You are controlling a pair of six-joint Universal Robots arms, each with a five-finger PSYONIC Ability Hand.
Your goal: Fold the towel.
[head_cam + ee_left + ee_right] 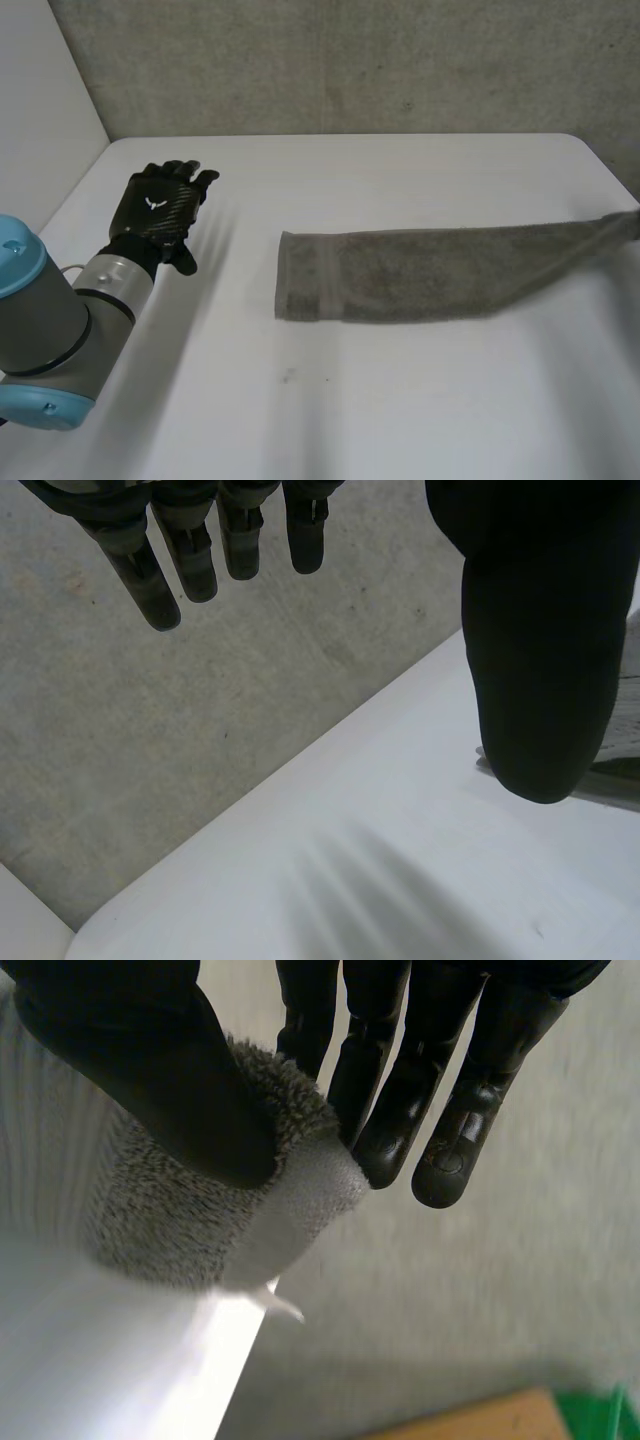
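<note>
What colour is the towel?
The towel is plain grey-brown, clearest in the head view.

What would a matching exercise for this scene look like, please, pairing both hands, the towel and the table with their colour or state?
Column one:
1. left hand
2. right hand
3. towel
4. table

Column two:
A. grey, stretched out in a long strip
B. white, with the towel lying on it
C. open, fingers straight, holding nothing
D. pinching one end of the towel between thumb and fingers

Pairs: 1-C, 2-D, 3-A, 4-B
</note>
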